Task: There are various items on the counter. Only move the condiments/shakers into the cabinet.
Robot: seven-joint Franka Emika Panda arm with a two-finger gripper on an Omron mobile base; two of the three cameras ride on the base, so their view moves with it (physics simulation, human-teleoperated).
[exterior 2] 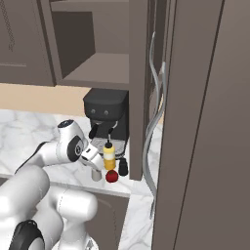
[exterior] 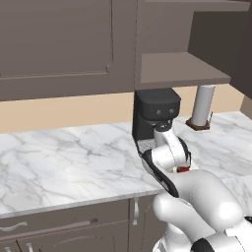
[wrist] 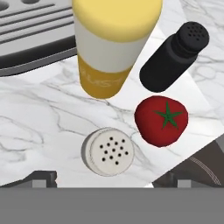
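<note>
In the hand view I look straight down on a small grey shaker (wrist: 108, 152) with a holed top. It stands on the marble counter (wrist: 39, 122). My gripper (wrist: 116, 180) is open above it, one fingertip on each side and nothing held. Beyond the shaker stand a tall yellow squeeze bottle (wrist: 116, 48) and a dark bottle (wrist: 175, 57), and a red fruit (wrist: 161, 120) lies beside them. From the right base, the gripper (exterior 2: 94, 167) hangs over the grey shaker (exterior 2: 96, 175), beside the yellow bottle (exterior 2: 109, 157), the red fruit (exterior 2: 112, 176) and the dark bottle (exterior 2: 123, 167). The cabinet shelf (exterior 2: 100, 68) is above.
A black coffee machine (exterior 2: 106, 117) stands right behind the bottles under the shelf. The open cabinet door (exterior 2: 195, 122) with long curved handles rises close on the right. A paper towel roll (exterior: 203, 106) stands at the back of the counter (exterior: 74, 157). Drawers (exterior: 69, 229) run below.
</note>
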